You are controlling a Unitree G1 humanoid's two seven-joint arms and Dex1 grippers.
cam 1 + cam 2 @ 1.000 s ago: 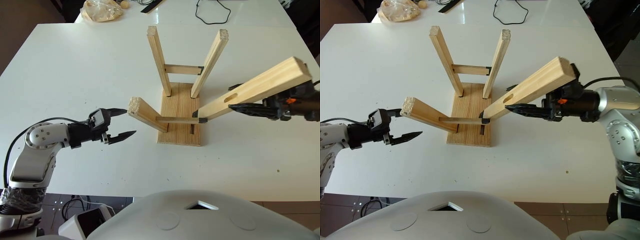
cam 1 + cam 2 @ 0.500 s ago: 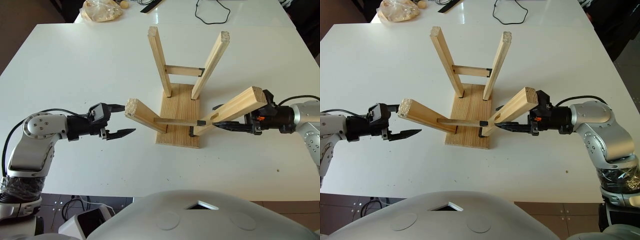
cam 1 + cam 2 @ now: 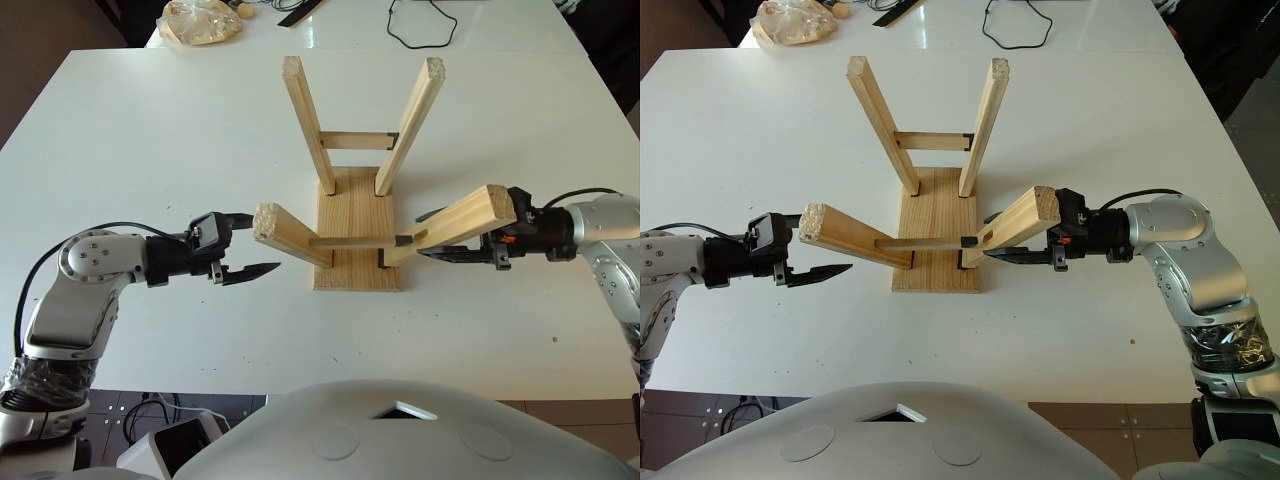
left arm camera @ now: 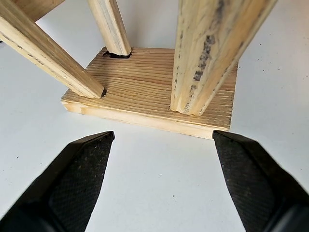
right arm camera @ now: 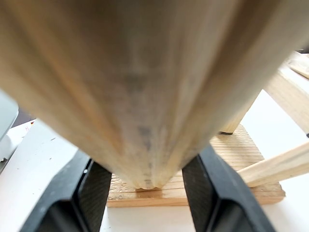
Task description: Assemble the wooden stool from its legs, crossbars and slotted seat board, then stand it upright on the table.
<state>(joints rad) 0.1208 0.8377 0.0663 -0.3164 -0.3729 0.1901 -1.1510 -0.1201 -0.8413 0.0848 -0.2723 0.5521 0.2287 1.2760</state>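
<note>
A white worktop (image 3: 120,130) carries the flat slotted wooden seat board (image 3: 355,212). At the board's far end two pale wooden legs (image 3: 305,115) stand nearly upright, a short wooden crossbar (image 3: 355,141) between them. At its near end a left-leaning wooden leg (image 3: 290,232) and a right-leaning wooden leg (image 3: 462,220) splay outward, a thin wooden crossbar (image 3: 350,241) fixed only to the left-leaning one. The right jaws clamp the right-leaning leg — the left jaws gape apart just beyond the other's free end.
</note>
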